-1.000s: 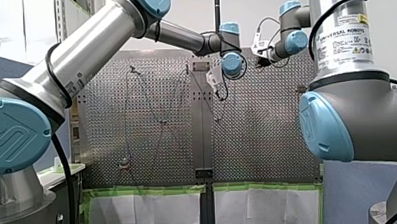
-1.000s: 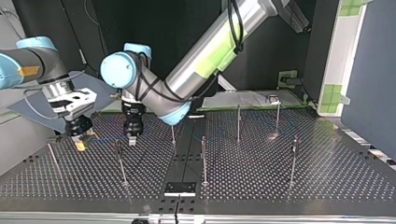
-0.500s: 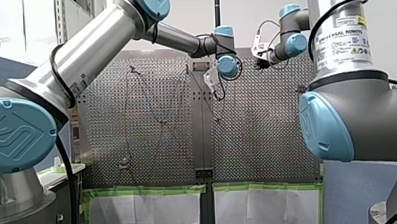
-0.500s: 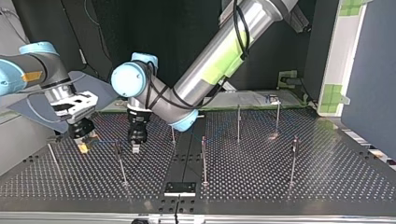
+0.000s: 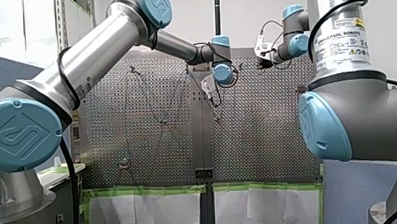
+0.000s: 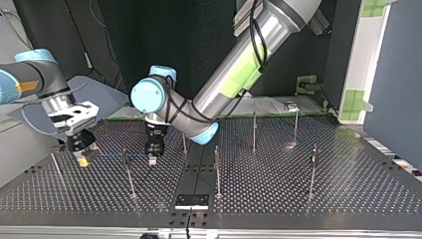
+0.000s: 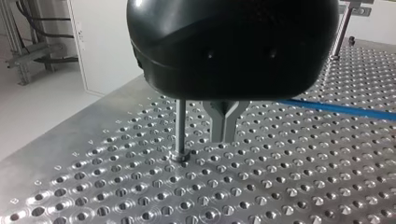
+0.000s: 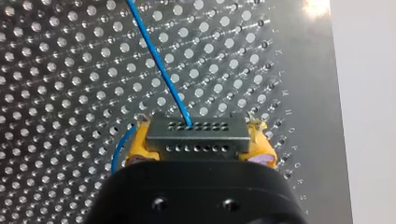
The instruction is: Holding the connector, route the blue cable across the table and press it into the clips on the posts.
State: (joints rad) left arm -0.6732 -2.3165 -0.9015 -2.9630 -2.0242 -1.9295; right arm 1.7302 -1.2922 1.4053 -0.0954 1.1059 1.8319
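On the perforated table (image 6: 298, 199), the blue cable (image 8: 159, 60) runs from the connector (image 8: 196, 135), clamped between my right gripper's (image 8: 198, 142) yellow pads, toward my left gripper (image 7: 222, 137), which is closed at the tips just beside a post (image 7: 180, 126). Too much tension could twist the connector loose, and the left gripper could strike the post.

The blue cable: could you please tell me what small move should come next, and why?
Probably ease my right gripper down slightly, so the blue cable sinks toward the clip atop the nearest post. It grips the connector, the cable runs straight from it past that post, and my left gripper, shut around it, hangs just beyond. Whether the cable is seated I cannot tell.
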